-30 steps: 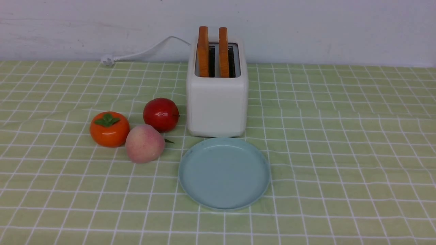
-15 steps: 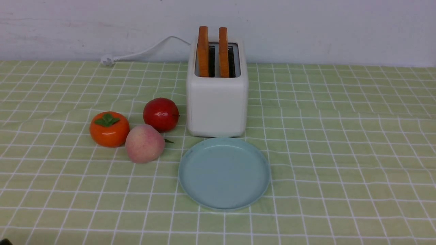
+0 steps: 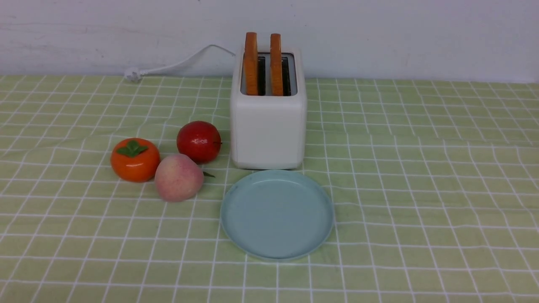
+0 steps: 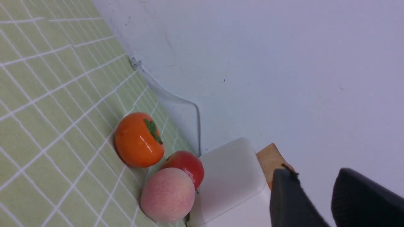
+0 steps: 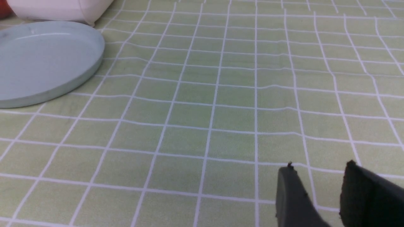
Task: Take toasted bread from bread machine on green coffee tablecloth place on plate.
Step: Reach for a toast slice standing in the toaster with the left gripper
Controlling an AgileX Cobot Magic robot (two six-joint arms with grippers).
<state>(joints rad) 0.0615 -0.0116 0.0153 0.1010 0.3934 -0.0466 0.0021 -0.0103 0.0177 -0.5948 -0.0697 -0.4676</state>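
Two toasted bread slices, left and right, stand upright in the white bread machine on the green coffee tablecloth. The pale blue-green plate lies bare just in front of it. Neither gripper shows in the front view. In the left wrist view my left gripper is open and empty, off the cloth, with the bread machine and a toast corner beyond it. In the right wrist view my right gripper is open and empty over bare cloth, well away from the plate.
An orange persimmon, a red apple and a peach sit left of the bread machine. Its white cord runs back left along the wall.
A dark sliver at the bottom left corner of the front view half a second ago is gone. The toast, bread machine, plate and fruit have not moved.
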